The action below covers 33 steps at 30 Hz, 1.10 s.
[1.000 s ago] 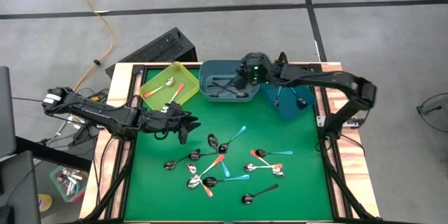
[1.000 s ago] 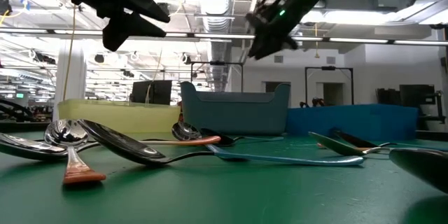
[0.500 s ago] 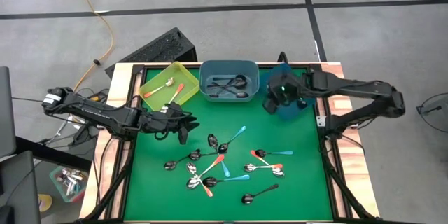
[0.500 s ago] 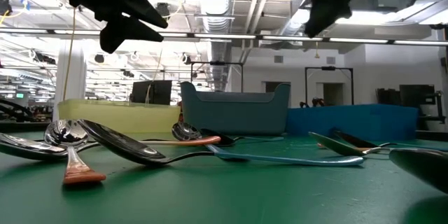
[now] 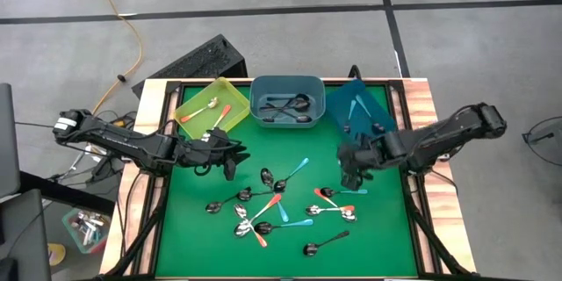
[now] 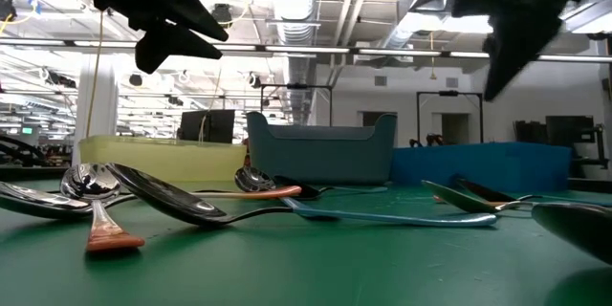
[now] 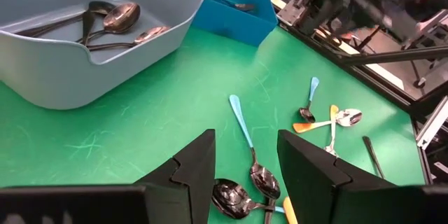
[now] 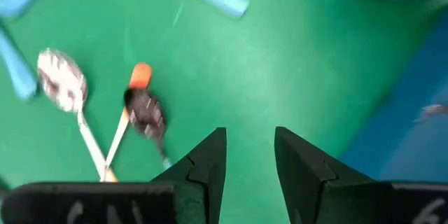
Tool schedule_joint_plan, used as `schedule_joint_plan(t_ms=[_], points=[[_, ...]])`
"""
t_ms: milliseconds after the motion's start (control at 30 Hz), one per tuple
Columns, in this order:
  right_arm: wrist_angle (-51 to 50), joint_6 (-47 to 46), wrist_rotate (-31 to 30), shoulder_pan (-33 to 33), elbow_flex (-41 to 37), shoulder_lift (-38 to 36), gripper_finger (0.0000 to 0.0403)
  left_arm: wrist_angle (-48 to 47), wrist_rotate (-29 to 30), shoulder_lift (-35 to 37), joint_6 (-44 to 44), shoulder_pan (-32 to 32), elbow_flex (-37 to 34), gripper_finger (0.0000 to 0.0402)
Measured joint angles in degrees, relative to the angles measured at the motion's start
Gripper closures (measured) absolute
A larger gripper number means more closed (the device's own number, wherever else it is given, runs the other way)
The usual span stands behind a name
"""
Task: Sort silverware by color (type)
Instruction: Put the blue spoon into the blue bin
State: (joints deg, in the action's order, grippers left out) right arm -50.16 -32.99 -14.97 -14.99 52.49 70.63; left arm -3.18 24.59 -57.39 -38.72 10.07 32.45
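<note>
Right claw [image 5: 349, 169] empty, fingers apart, hovering over the green bench mat [image 5: 369, 228] just beside the cluster of small metal-bowled spoons [image 5: 334, 202] with orange-red and teal-blue handles, on the side toward the bright blue plastic bin [image 5: 356, 114]. Left claw [image 5: 230, 160] waits, fingers apart and empty, near the yellow-green plastic bin [image 5: 204, 105]. More loose spoons lie mid-mat; dark-handled ones already sit in the grey-blue plastic bin [image 5: 286, 105]. Likely step: pick the next spoon. Best to drop straight down over one handle clear of crossed neighbours, jaws across the handle, near its middle, then close.
</note>
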Motion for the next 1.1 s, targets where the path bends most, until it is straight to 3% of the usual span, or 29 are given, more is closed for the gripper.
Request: schedule_joint_plan(t_ms=[267,533,1100], points=[[14.4,-3.8,1.7,-5.8,-8.8,0.0,0.0270,0.0,0.5,0.0,0.0,0.0,0.0,0.0264],[18.5,-4.5,1.7,-8.4,-11.0,0.0,0.0267,-0.2,1.7,0.0,-0.1,0.0,0.0,0.0264],[19.5,-2.5,1.6,-8.7,-12.5,2.5,0.0219,-0.5,3.3,0.0,-0.1,0.0,0.0,0.0264]])
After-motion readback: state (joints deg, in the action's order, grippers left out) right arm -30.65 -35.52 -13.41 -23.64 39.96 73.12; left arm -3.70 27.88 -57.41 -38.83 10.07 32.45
